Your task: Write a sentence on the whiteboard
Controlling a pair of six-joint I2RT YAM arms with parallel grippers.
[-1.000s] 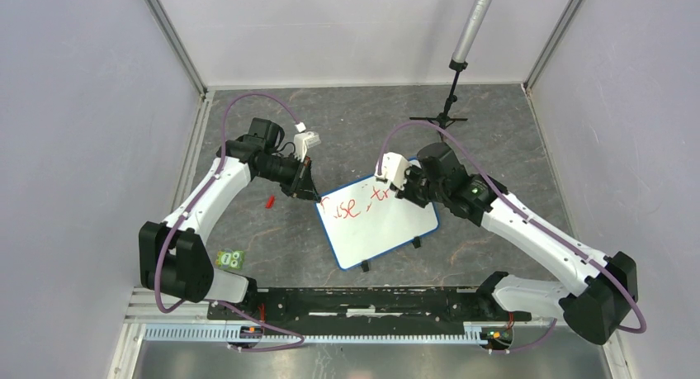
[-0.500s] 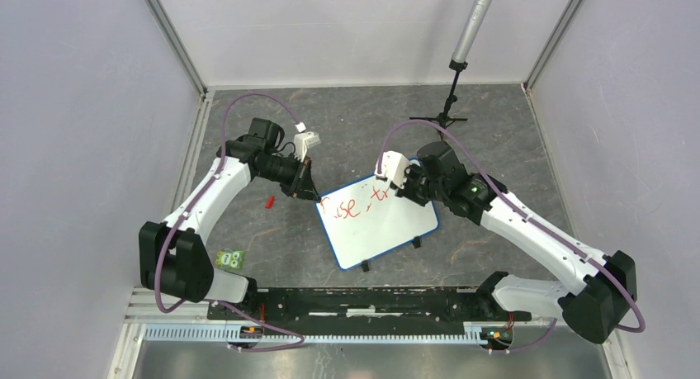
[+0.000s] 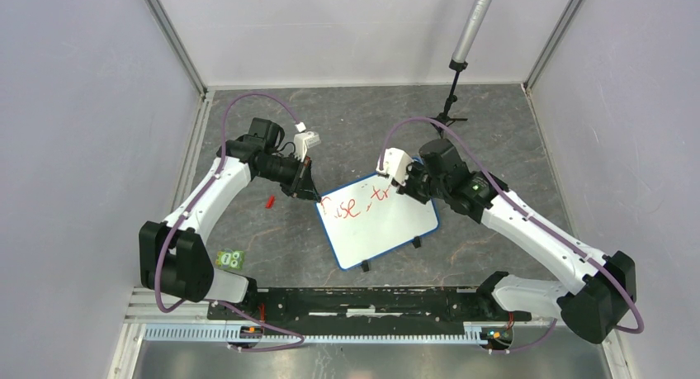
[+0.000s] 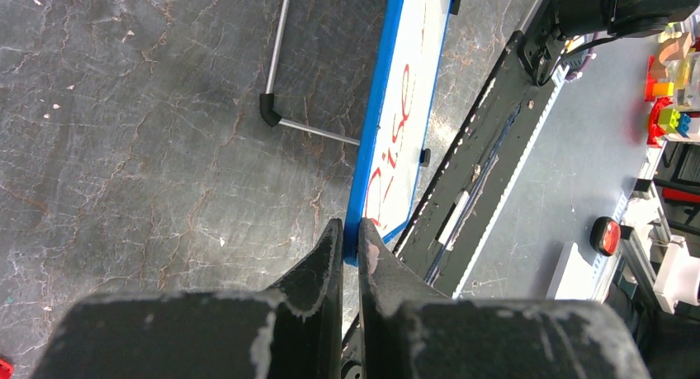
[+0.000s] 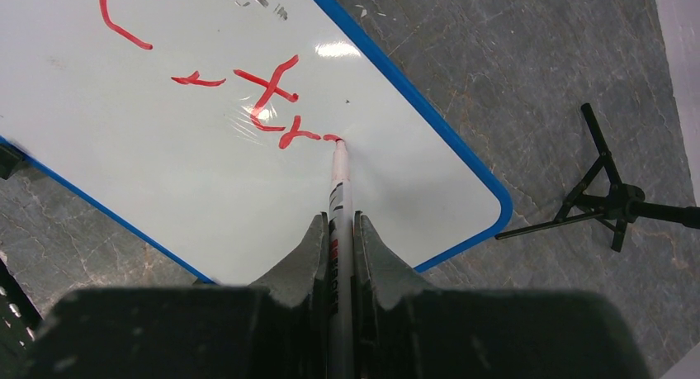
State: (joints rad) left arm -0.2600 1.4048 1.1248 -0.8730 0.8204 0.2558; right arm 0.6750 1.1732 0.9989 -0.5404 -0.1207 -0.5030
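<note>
Grey table (image 3: 330, 123), right hand's (image 5: 338, 224) marker (image 5: 340, 181) on whiteboard (image 3: 388, 226)

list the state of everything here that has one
whiteboard, resting on the table, partly written
sentence, unfinished, red "Rise, tr" so far
marker, uncapped, tip touching the board
left gripper, jaws shut on the whiteboard's blue rim
right gripper, jaws shut on the marker

Top camera looked down from high behind the near edge over the whole table (image 3: 347, 115); both wrist cameras sat close, left skimming edge-on along the whiteboard (image 4: 409, 106), right facing its surface, shared by all three.
</note>
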